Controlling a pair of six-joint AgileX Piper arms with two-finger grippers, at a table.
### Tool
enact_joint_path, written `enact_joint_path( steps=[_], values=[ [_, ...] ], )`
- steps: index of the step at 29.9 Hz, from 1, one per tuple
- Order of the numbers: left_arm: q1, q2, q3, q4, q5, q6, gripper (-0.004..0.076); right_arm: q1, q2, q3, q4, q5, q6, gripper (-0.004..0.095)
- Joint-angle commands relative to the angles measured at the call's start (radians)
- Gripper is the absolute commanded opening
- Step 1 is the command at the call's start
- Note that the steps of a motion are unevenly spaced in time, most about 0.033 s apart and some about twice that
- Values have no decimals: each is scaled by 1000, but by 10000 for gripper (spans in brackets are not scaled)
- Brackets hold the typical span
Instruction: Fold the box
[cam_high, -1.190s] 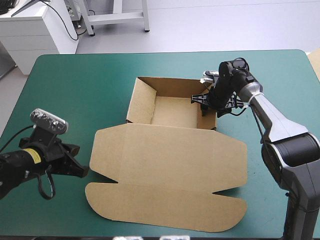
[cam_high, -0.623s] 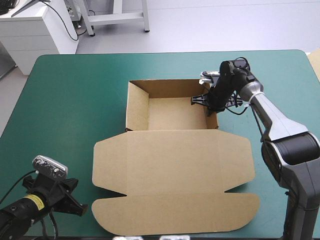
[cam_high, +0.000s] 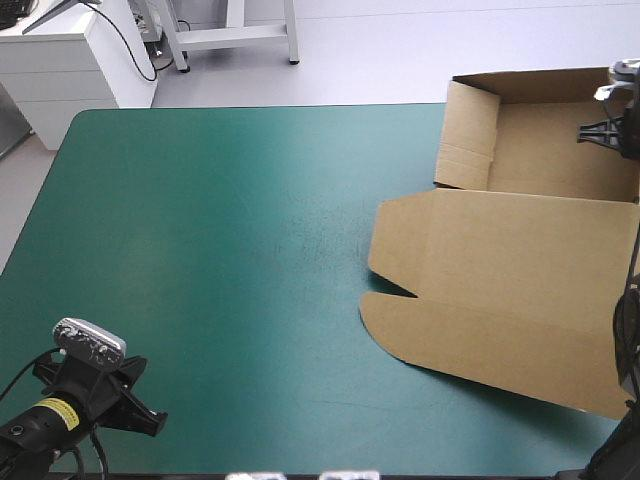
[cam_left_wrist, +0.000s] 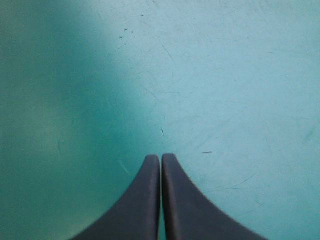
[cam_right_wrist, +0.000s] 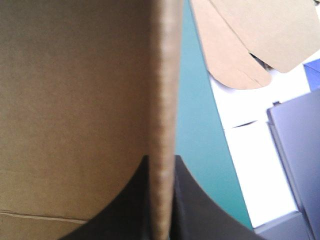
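Note:
The brown box (cam_high: 520, 255) is held up over the table's far right corner as an open tray with raised walls (cam_high: 468, 148), its lid (cam_high: 500, 300) flat toward the front. The tray's far wall reaches past the table's far edge. My right gripper (cam_high: 610, 133) is at the tray's right wall, largely cut off by the picture's edge. In the right wrist view that gripper (cam_right_wrist: 162, 162) is shut on the wall's top edge (cam_right_wrist: 164, 85). My left gripper (cam_high: 143, 418) sits low at the front left corner, far from the box. It (cam_left_wrist: 160, 158) is shut with nothing in it, over bare cover.
A wide stretch of teal-green cover (cam_high: 220, 250) separates my left gripper from the box. Past the table's edge beside the gripped wall, loose pieces of brown board (cam_right_wrist: 240, 45) lie on a white surface. A white cabinet (cam_high: 70, 55) stands beyond the far left corner.
The box has been lifted and carried from the table's middle to the far right corner, with my right gripper still on its right wall. My left gripper has moved down toward the front left corner.

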Motion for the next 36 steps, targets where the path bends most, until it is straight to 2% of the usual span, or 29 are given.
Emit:
enact_joint_path(
  steps=[1,10,14,16,19,23,25,32,34,36],
  values=[
    [1,7,-25,1,-55,-1,-8,-83,-46,-33,-31,-9,-5,-21],
    [1,7,-25,2,-59,-1,-8,-221,26,-32,-4,-31,-29,-17],
    [1,7,-25,2,-59,-1,-8,-240,64,-30,73,-18,-81,53],
    [1,7,-25,-2,-57,-1,-8,-245,82,-27,125,-17,-96,139],
    [1,7,-25,-4,-49,-1,-8,-247,105,-27,172,-12,-105,319],
    [1,7,-25,-3,-22,-1,-8,-247,110,-36,139,-5,-110,623],
    [1,7,-25,-3,-22,-1,-8,-247,103,-53,105,-5,-110,722],
    [1,7,-25,-3,-22,-1,-8,-247,-20,-70,103,-5,-110,711],
    [1,7,-25,-3,-24,-1,-8,-247,-67,-70,144,-5,-110,690],
    [1,7,-25,-3,-24,-1,-8,-247,-128,-62,233,-5,-110,647]
  ],
)
